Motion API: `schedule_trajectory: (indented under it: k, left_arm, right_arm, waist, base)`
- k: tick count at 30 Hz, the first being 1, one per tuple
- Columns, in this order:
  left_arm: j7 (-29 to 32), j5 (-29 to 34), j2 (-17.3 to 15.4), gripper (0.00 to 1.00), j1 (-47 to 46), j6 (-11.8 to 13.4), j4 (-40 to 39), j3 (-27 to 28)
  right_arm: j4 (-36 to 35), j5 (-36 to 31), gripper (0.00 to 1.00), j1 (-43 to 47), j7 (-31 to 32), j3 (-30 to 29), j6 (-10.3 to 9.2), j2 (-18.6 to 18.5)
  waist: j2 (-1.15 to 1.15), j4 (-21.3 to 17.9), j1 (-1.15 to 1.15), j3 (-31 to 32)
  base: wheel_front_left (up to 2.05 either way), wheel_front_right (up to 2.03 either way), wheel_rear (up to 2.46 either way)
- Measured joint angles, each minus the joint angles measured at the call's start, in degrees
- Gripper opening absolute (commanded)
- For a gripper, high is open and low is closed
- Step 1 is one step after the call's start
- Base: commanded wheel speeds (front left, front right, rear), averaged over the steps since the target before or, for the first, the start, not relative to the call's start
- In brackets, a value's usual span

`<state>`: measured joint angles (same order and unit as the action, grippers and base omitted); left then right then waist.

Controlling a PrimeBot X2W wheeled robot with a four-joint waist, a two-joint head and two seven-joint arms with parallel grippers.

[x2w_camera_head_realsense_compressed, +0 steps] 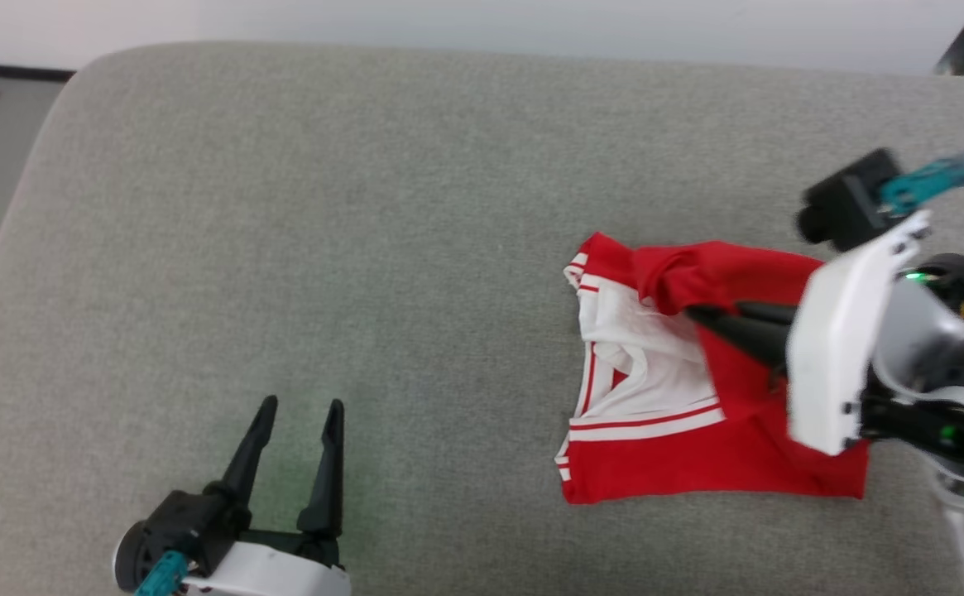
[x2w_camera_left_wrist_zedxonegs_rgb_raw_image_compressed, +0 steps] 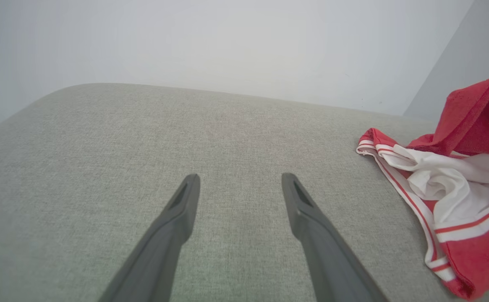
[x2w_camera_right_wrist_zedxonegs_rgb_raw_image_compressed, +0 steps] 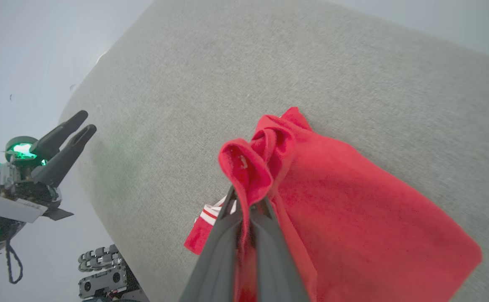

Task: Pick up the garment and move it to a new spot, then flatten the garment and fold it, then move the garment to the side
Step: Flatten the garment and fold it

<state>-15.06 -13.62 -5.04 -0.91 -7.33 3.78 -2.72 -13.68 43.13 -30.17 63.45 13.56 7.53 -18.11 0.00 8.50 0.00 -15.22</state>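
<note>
1. My right gripper (x2w_camera_head_realsense_compressed: 701, 316) is clenched on a bunched fold of the red jersey (x2w_camera_head_realsense_compressed: 697, 463). In the right wrist view the cloth rises between my two dark fingers and curls over their tips.
2. The jersey lies crumpled at the right side of the grey upholstered cushion (x2w_camera_head_realsense_compressed: 324, 207). Its red body is spread toward the near edge. The white part with red-striped trim faces the middle of the cushion.
3. My left gripper (x2w_camera_head_realsense_compressed: 300, 407) is released, with its fingers spread and nothing between them. It sits over bare cushion at the near left, well apart from the jersey. Its tips do not touch the cushion below.
4. I judge this to be the pick-up step. Only the pinched fold is raised, and most of the jersey rests on the cushion.
5. To do it well I should lift straight up until the lower hem hangs free. Pulling sideways too soon would drag the cloth and tangle it further.
6. The pinch holds only one small bunch, so the hanging weight could pull it loose. A slow, even carry suits that grip.
7. The bare middle of the cushion looks like the right new spot, within reach of both arms.
8. I should set the hem down first and draw away from it so the body lays out long. My left gripper can then take the trimmed edge for flattening.
</note>
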Motion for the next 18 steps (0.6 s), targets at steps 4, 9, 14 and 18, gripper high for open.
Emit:
schedule_trajectory:
  k: [4, 9, 14, 18]
  left_arm:
    - [0.0, -0.1, 0.31, 1.0, -0.73, 0.0, 0.38, -0.56]
    - [0.0, -0.19, 0.57, 1.0, -1.94, 0.0, 0.98, -1.1]
    - [0.0, -0.51, 0.63, 1.0, -3.14, -0.08, 1.8, -1.91]
    - [0.0, -0.57, 0.26, 1.0, -3.84, -0.08, 2.31, -2.25]
  right_arm:
    - [3.79, -0.37, 0.0, -0.88, -0.94, 3.27, 0.0, 0.77]
    - [8.82, -0.15, 0.0, -2.24, -4.27, 5.88, 0.0, 2.05]
    - [12.85, 0.54, 0.02, -3.38, -7.47, 8.39, 0.0, 2.9]
    - [14.63, 2.2, 1.0, -3.98, -9.75, 9.75, 0.0, 3.23]
  waist:
    - [0.0, 0.96, 0.0, -0.96]
    - [0.0, 1.65, 0.0, -2.13]
    - [0.0, 1.74, 0.0, -2.6]
    - [0.0, 1.34, 0.0, -2.29]
  base:
    - [0.0, 0.0, 0.0]
    - [0.0, 0.0, 0.0]
    - [0.0, 0.0, 0.0]
    - [0.0, 0.0, 0.0]
